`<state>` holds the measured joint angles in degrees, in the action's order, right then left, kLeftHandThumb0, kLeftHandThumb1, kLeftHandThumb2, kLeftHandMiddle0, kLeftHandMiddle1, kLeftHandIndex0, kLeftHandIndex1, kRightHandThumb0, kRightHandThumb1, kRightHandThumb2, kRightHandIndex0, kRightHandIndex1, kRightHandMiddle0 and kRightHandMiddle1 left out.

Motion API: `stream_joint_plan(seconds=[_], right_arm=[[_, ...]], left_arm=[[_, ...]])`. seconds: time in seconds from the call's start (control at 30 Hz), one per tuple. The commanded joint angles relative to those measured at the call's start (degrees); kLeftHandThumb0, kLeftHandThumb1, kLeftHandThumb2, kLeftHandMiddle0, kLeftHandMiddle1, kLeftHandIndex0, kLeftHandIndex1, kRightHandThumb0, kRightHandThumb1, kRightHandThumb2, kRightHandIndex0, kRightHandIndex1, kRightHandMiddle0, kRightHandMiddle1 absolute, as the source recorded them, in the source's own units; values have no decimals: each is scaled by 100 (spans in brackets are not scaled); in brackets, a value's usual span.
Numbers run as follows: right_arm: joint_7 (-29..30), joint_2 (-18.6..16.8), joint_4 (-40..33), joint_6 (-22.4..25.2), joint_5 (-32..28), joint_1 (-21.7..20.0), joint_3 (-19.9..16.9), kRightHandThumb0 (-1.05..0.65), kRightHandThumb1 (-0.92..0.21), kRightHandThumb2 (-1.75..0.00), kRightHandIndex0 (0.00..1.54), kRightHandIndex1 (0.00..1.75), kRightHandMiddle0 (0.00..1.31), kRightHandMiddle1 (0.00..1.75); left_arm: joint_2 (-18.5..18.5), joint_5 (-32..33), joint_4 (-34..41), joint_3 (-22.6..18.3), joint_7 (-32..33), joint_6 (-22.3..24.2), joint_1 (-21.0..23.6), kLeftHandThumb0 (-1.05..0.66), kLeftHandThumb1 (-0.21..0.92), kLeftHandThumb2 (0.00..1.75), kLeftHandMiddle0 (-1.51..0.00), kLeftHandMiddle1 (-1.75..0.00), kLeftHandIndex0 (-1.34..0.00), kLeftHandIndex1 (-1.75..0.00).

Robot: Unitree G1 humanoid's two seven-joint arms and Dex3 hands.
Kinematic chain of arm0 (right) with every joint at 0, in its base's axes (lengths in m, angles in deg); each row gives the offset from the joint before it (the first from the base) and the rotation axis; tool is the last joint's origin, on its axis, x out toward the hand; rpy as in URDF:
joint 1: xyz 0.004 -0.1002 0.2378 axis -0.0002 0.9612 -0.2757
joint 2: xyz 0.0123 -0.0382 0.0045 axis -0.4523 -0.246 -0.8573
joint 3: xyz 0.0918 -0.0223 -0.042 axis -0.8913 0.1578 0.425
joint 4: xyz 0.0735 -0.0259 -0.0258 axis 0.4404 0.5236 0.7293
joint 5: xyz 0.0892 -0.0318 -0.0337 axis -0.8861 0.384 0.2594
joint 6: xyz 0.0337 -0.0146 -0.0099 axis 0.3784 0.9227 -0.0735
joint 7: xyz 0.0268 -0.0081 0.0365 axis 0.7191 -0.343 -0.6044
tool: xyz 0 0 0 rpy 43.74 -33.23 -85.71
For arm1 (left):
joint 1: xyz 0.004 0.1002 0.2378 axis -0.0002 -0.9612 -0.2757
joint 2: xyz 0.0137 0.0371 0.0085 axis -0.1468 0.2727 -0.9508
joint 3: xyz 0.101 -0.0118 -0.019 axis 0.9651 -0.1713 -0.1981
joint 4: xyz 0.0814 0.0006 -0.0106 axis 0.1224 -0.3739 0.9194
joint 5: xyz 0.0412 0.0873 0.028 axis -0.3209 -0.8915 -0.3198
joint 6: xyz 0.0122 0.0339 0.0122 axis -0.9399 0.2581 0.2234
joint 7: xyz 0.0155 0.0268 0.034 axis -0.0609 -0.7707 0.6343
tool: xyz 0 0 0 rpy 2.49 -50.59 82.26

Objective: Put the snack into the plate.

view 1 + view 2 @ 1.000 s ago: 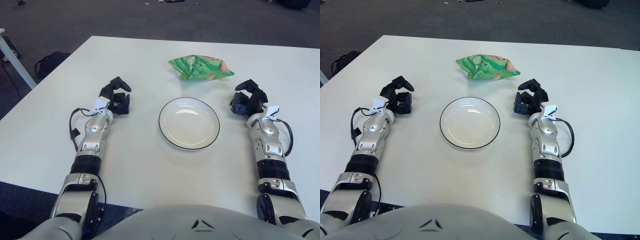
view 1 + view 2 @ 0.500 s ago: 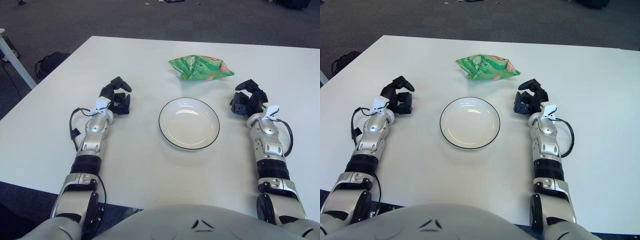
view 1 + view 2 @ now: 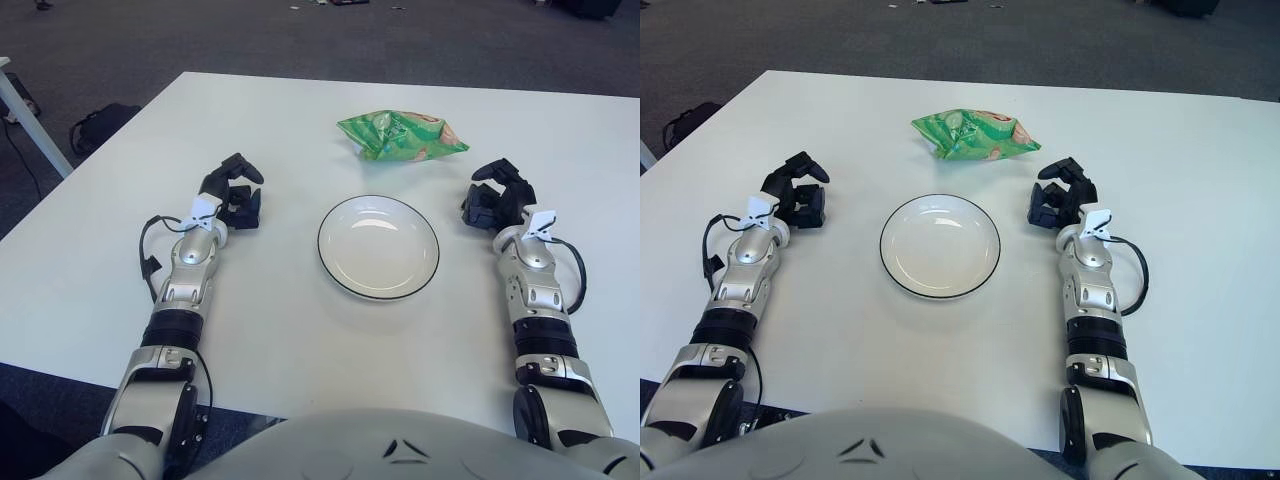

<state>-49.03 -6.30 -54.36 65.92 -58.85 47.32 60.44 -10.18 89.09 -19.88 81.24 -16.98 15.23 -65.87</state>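
While both hands rest empty, snack bag (image 3: 402, 136) sits at plate's (image 3: 378, 247) 12 o'clock.
Bag looks light, crinkly, slippery; pinch a sealed end. Left hand (image 3: 232, 194) and right hand (image 3: 497, 198): fingers loosely curled, holding nothing.

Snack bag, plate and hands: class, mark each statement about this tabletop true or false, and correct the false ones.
1. The snack bag lies inside the plate. False: it lies on the table beyond the plate, which holds nothing.
2. The plate sits between the two hands. True.
3. The right hand grasps the snack bag. False: it rests on the table beside the plate, holding nothing.
4. The left hand rests on the table to the plate's left. True.
5. The snack bag is green. True.
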Motion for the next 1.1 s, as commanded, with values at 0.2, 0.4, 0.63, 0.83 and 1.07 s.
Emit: stream_joint_plan(seconds=[0.2,0.4,0.63,0.83,1.07], right_arm=[[267,184,201,218,205,-450,-41,-2,-26,-139,72,169,38,175],[345,342,188,56,544,-824,116,-2,-27,-137,72,167,38,175],[492,568,-129,-114,1180,-1059,406,-2,-28,-137,70,170,37,175],[453,997,120,-370,1698,-1375,614,-1,-32,-131,67,168,35,175],[689,1439,663,-904,2493,-1826,1018,-1,-39,-122,63,165,31,175]], left_arm=[[184,-112,-496,153,-72,172,-423,-49,31,132,-131,-175,-62,-175],[195,-106,-560,148,-61,138,-399,-49,29,134,-131,-175,-63,-175],[210,-131,-600,155,-21,135,-380,-49,29,135,-131,-175,-64,-175],[219,-147,-587,161,-2,197,-379,-49,29,135,-131,-175,-64,-175],[239,-168,-585,163,33,141,-392,-49,29,134,-131,-175,-63,-175]])
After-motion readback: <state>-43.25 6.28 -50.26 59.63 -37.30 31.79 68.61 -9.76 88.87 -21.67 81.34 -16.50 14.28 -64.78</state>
